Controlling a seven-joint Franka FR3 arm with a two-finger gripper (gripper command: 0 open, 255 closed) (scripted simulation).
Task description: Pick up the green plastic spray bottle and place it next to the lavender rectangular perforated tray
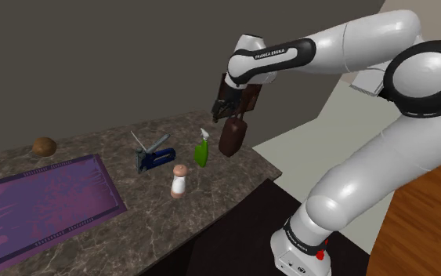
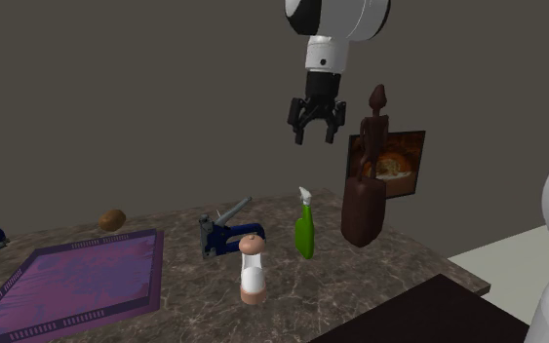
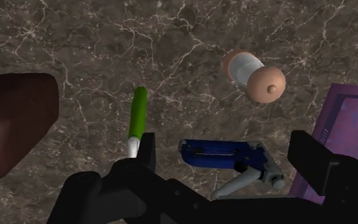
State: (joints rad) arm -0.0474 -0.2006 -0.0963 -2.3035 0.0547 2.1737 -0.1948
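My tool hangs wide open over the green plastic spray bottle, standing upright on the dark marbled counter, long axis vertical, white nozzle topmost, between blue stapler and dark brown vessel.

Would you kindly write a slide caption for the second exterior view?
Jaws open, the arm hangs above the upright green spray bottle; the purple tray lies further along the marbled counter.

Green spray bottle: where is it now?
Shoulder view: the bottle stands on the counter, between the blue staple gun at left and the dark brown vessel at right.
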